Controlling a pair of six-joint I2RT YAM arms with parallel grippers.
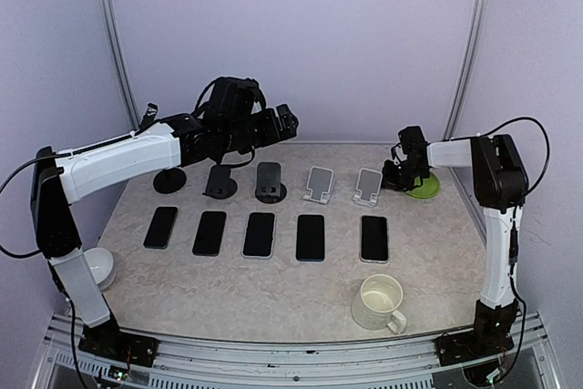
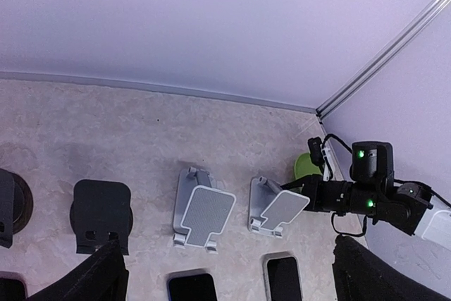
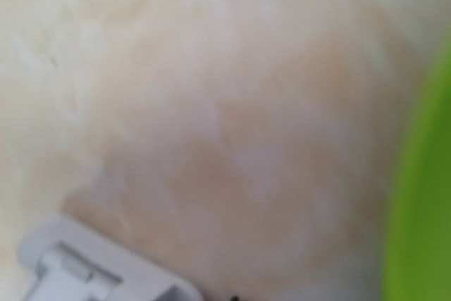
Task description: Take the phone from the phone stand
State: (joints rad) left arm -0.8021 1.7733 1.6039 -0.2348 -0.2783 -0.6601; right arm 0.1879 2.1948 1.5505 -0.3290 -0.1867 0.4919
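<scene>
Several black phones (image 1: 260, 234) lie flat in a row on the table. Behind them stand several phone stands: three black (image 1: 270, 181) and two white (image 1: 318, 184), each with no phone on it. My left gripper (image 1: 284, 121) hangs high above the black stands, open and empty; its fingers (image 2: 99, 280) sit wide apart at the bottom of the left wrist view. My right gripper (image 1: 396, 175) is low, right of the rightmost white stand (image 1: 368, 186). Its wrist view is blurred, showing a stand corner (image 3: 84, 266) and part of the green disc; its fingers are hidden.
A green disc (image 1: 424, 187) lies just right of my right gripper. A cream mug (image 1: 378, 302) stands at the front right. A white round object (image 1: 98, 266) sits at the left edge. The booth walls close off the back and sides.
</scene>
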